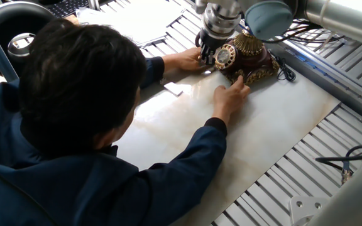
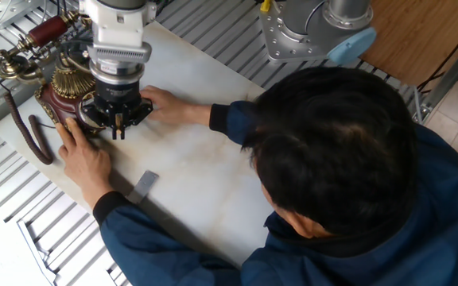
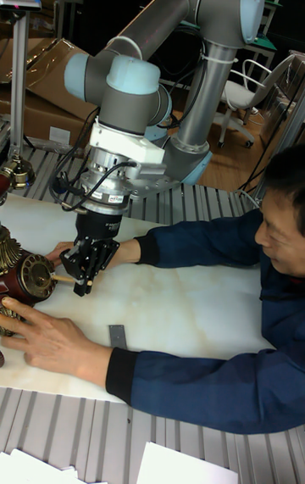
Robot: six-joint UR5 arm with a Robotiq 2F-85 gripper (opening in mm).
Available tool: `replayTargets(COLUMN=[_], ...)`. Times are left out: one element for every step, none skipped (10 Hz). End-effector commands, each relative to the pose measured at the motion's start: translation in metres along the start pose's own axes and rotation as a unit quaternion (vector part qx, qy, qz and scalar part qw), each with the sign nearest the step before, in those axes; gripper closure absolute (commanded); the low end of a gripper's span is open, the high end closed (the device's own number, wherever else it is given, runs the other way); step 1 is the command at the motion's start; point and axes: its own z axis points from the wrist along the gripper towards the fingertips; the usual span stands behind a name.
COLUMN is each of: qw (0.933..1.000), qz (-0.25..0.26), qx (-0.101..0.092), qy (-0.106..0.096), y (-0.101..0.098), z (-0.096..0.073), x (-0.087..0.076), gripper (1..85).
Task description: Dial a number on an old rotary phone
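The grey UR5 arm is bent down over the table, and its black two-finger gripper [image 3: 79, 279] is held at the front of the round brass finger dial [image 3: 39, 273] of the small dark brown antique phone with brass trim [image 2: 68, 97]. A thin light stick appears to be pinched between the fingers, its tip directed at the dial. The phone base is steadied by two bare hands of a man in a blue jacket, one [image 1: 230, 99] on each side [image 1: 188, 59] of the gripper. Everything is carried by a pale marble-like slab [image 1: 281, 119] laid on ribbed metal rails. A small grey flat piece [image 2: 143, 186] lies on the slab, well apart from the gripper. A brown handset [image 2: 48, 29] is seen on the cradle behind the gripper.
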Motion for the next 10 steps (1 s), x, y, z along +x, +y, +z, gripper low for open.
replayTargets(qw=[1.0, 1.0, 0.9999, 0.9999, 0.9994, 0.9975, 0.9952, 0.9933, 0.9892, 0.9852], qz=[0.006, 0.005, 0.008, 0.008, 0.007, 0.003, 0.005, 0.002, 0.007, 0.015], qx=[0.005, 0.006, 0.002, -0.002, -0.004, -0.009, -0.027, -0.046, -0.06, -0.074], qy=[0.001, 0.002, 0.007, 0.012, 0.032, 0.07, 0.094, 0.106, 0.134, 0.154], y=[-0.004, -0.003, -0.001, 0.0, 0.001, 0.002, 0.008, 0.008, 0.01, 0.011], z=[0.001, -0.001, -0.002, -0.006, -0.016, -0.032, -0.044, -0.05, -0.058, -0.064], x=[0.001, 0.002, 0.005, 0.008, 0.013, 0.019, 0.025, 0.035, 0.051, 0.06], gripper=[83.7, 83.7, 83.7, 83.7, 83.7, 83.7, 83.7, 83.7, 83.7, 83.7])
